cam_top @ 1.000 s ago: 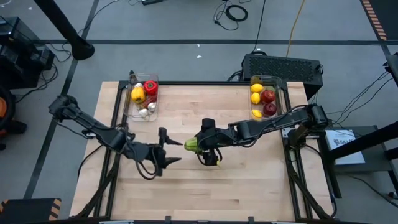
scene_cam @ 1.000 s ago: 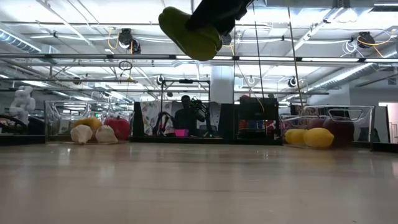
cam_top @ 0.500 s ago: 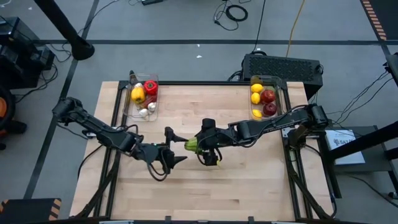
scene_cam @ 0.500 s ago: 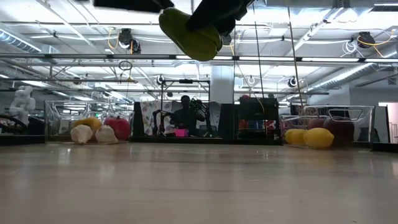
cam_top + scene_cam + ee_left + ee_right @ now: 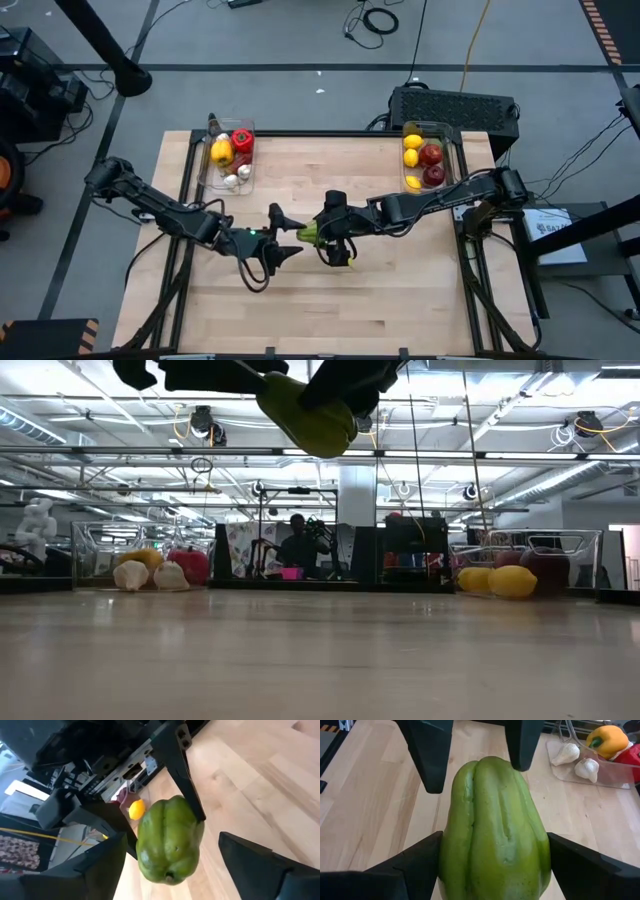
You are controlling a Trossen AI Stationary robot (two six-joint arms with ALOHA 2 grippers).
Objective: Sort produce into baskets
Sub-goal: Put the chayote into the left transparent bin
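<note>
A green pepper (image 5: pixel 307 233) hangs over the middle of the table with my right gripper (image 5: pixel 320 234) shut on it. My left gripper (image 5: pixel 287 235) is open and level with it, coming from the table's left. Its fingers (image 5: pixel 427 757) stand on either side of the pepper's free end (image 5: pixel 169 845), with a gap showing. The left basket (image 5: pixel 212 176) at the far left holds a yellow pepper, a red pepper and garlic. The right basket (image 5: pixel 447 150) at the far right holds lemons and red apples. My right gripper pinches the green pepper's two long sides (image 5: pixel 447 862) between its two fingers (image 5: pixel 412 867). The fingers come from the table's right, slanting down. The pepper sticks out past them toward the table's left, lifted clear (image 5: pixel 305 415) of the table.
A black box (image 5: pixel 455 105) with cables stands behind the right basket. Bare wooden tabletop (image 5: pixel 330 300) lies near the front edge. In the low view a person (image 5: pixel 298 545) sits in the room beyond the table.
My left gripper has gone toward the table's right, up to the green pepper, and has rolled at the wrist; it now shows at the top of the low view. My right gripper and the pepper have kept still.
</note>
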